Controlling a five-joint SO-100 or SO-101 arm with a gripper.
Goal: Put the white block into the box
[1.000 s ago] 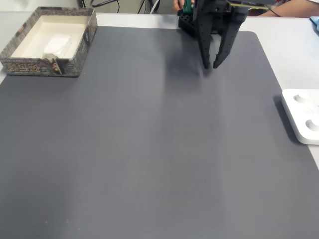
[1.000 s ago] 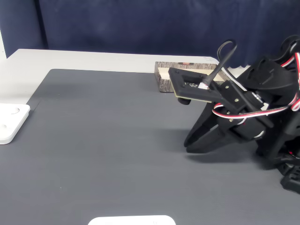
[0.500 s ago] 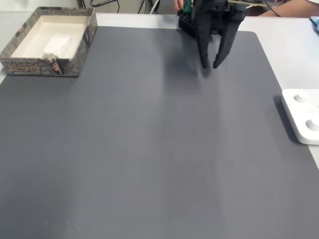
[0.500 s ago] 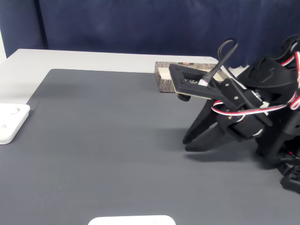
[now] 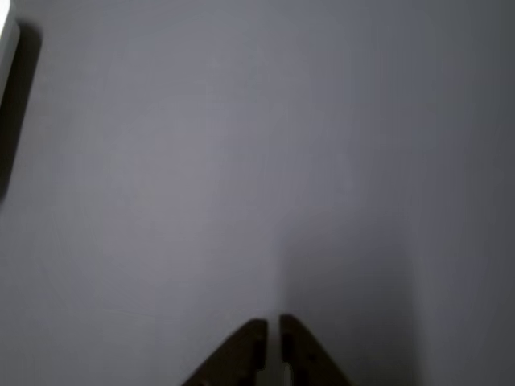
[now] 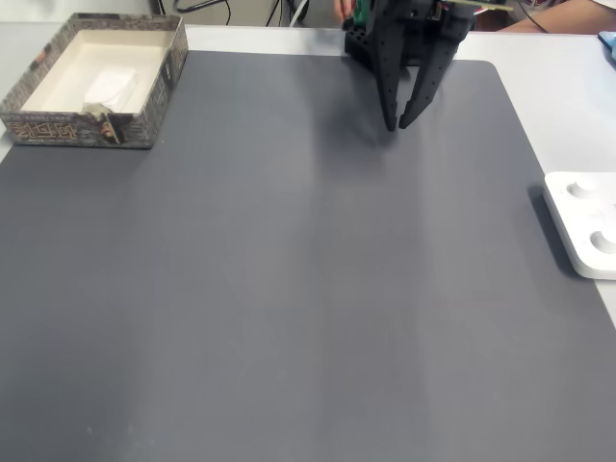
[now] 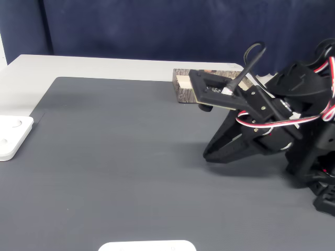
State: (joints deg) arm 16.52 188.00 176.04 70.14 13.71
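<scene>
One arm, one pincer [image 6: 396, 125], held above the far part of the dark grey mat [image 6: 289, 289] in a fixed view; its two fingertips [image 5: 256, 331] are drawn nearly together with only a thin slit between them, and nothing is held. In the other fixed view the pincer [image 7: 208, 157] points down and left, just above the mat.

One box [image 6: 154, 91] sits at the mat's far left corner in the top-down fixed view, patterned outside and pale inside. One white block [image 6: 109, 89] lies inside it on the floor, probably slightly tilted, though glare blurs its edges. In the side-on fixed view the box [image 7: 183, 89] is partly hidden behind the arm.

One white slab with round buttons [image 6: 584, 221] rests at the mat's right edge, on the light table [image 6: 577, 106], well apart from the pincer.
</scene>
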